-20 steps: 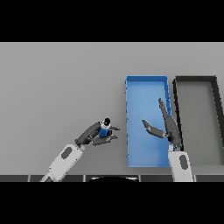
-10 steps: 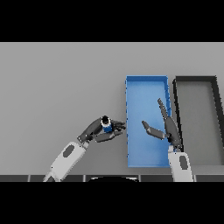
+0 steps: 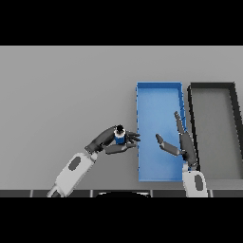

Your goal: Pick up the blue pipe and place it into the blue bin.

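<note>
Passing the blue pipe (image 3: 119, 137) from the left hand to the right hand is the step in hand, as I judge it: keep it high enough to clear the rim, then with the right hand go well inside the blue bin before letting go, w/ the release low so it doesn't bounce out. The left hand (image 3: 113, 140) has fingers and thumb curled round the pipe, apparently upright, just beside the bin's left wall, toward the table's (image 3: 57, 95) front edge. The right hand (image 3: 182, 144) hangs over the bin's right half, fingers straight, thumb out, holding nothing. A dark bin (image 3: 213, 87) sits just right of the blue 1.
</note>
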`<state>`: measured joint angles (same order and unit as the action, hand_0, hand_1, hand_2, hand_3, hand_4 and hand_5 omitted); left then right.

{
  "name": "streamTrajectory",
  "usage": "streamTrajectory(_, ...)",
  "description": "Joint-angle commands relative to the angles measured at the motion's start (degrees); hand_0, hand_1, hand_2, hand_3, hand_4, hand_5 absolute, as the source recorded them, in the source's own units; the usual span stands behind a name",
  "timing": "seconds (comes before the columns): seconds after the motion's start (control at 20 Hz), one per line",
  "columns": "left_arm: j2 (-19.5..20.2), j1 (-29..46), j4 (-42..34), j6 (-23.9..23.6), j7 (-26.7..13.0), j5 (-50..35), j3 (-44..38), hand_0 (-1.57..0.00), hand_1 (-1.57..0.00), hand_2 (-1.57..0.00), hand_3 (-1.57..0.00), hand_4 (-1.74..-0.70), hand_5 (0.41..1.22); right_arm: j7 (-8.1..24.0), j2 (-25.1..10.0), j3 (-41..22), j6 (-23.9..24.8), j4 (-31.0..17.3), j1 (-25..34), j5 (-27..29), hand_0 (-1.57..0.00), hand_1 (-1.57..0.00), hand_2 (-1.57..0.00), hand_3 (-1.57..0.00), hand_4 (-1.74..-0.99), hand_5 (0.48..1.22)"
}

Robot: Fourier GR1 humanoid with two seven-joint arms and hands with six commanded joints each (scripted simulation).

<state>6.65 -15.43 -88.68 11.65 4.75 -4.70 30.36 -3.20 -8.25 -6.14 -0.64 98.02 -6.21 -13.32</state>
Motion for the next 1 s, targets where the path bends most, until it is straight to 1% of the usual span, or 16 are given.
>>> streamTrajectory(0.0,-0.02,-0.29,0.32,0.11,-0.34,0.29,-0.27,-1.57,-1.57,-1.57,-1.57,-1.47,1.22,0.41,0.82,-0.39,1.37,1.36,-1.72,-1.06,0.0,0.0,0.0,0.0,-1.121,0.578)
streamTrajectory(0.1,-0.96,0.05,-0.13,0.08,-0.55,0.76,-0.16,-1.57,-1.57,-1.57,-1.57,-1.47,1.22,0.84,2.53,-1.18,4.03,3.69,-5.45,-3.24,0.0,0.0,0.0,0.0,-1.133,0.578)
streamTrajectory(0.2,-0.87,0.89,0.29,0.48,0.32,1.6,-0.4,-1.57,-1.57,-1.57,-1.57,-1.47,1.22,1.64,3.69,-1.37,5.74,5.43,-7.09,-4.15,0.0,0.0,0.0,0.0,-1.185,0.578)
streamTrajectory(0.25,-1.22,0.67,0.56,0.76,0.78,1.79,-0.62,-1.57,-1.57,-1.57,-1.57,-1.47,1.22,1.91,3.63,-1.2,5.97,5.83,-7.3,-4.25,0.0,0.0,0.0,0.0,-1.191,0.577)
streamTrajectory(0.3,-1.69,0.47,0.75,0.71,0.41,2.12,-0.74,-1.57,-1.57,-1.57,-1.57,-1.47,1.221,0.63,3.99,-1.55,5.64,6.5,-7.96,-3.7,0.0,-0.01,0.0,0.0,-1.194,0.572)
streamTrajectory(0.35,-1.75,0.68,0.61,0.83,0.79,2.52,-0.84,-1.57,-1.57,-1.57,-1.57,-1.47,1.221,-0.12,4.43,-1.46,5.24,7.2,-7.5,-2.41,0.0,-0.02,-0.02,0.0,-1.178,0.569)
streamTrajectory(0.4,-1.52,0.67,0.44,1.23,0.73,2.71,-1.06,-1.57,-1.57,-1.57,-1.57,-1.47,1.221,-2.64,4.27,-1.07,3.82,8.5,-7.44,0.22,0.0,-0.02,-0.03,0.0,-1.166,0.571)
streamTrajectory(0.45,-1.86,0.64,0.53,1.22,0.54,3.05,-1.16,-1.57,-1.57,-1.57,-1.57,-1.47,1.221,-3.66,4.07,-0.76,2.31,10.39,-7.1,2.95,0.0,-0.02,-0.03,0.0,-1.172,0.579)
streamTrajectory(0.5,-1.24,0.73,0.04,1.82,0.77,2.73,-1.82,-1.57,-1.57,-1.57,-1.57,-1.47,1.221,-3.91,2.29,0.23,0.65,12.67,-6.1,5.36,0.0,-0.01,-0.03,0.0,-1.175,0.592)
streamTrajectory(0.55,-1.28,0.68,-0.42,2.17,-0.02,2.62,-1.95,-1.57,-1.57,-1.57,-1.57,-1.47,1.221,-3.17,1.47,-0.09,-0.93,13.76,-5.35,6.68,0.0,-0.01,-0.02,0.0,-1.169,0.597)
streamTrajectory(0.65,-1.67,0.93,-0.44,2.58,-0.39,3.27,-1.95,-1.57,-1.57,-1.57,-1.57,-1.47,1.221,-0.12,-2.24,-0.93,-4.71,18.34,-4.36,8.26,0.0,-0.01,-0.01,0.0,-1.165,0.589)
streamTrajectory(0.75,-2.35,1.0,-0.17,2.69,-0.92,4.34,-1.81,-1.57,-1.57,-1.57,-1.57,-1.47,1.221,5.95,-4.72,-2.15,-7.98,21.6,-1.61,11.0,0.0,0.0,-0.01,0.0,-1.177,0.567)
streamTrajectory(0.8,-2.35,0.95,-0.36,2.94,-0.26,4.31,-2.25,-1.57,-1.57,-1.57,-1.57,-1.47,1.221,9.63,-6.23,-2.65,-9.3,22.56,-0.49,11.45,0.0,0.0,-0.01,0.0,-1.185,0.554)
streamTrajectory(0.85,-2.5,0.67,-0.63,3.12,-0.69,4.13,-2.61,-1.57,-1.57,-1.57,-1.57,-1.47,1.221,13.07,-6.67,-4.46,-10.3,22.95,0.31,10.81,0.0,0.0,0.0,0.0,-1.194,0.543)
streamTrajectory(0.9,-2.61,1.03,-0.1,3.49,-0.69,4.48,-2.51,-1.57,-1.57,-1.57,-1.57,-1.47,1.221,14.26,-7.83,-4.95,-11.6,22.93,1.97,11.19,0.0,0.0,0.0,0.0,-1.205,0.539)
streamTrajectory(0.95,-2.86,0.93,-0.04,3.41,-1.01,5.3,-2.36,-1.57,-1.57,-1.57,-1.57,-1.47,1.221,15.0,-7.9,-6.26,-12.73,22.81,3.92,11.47,0.0,0.0,0.0,0.0,-1.219,0.537)
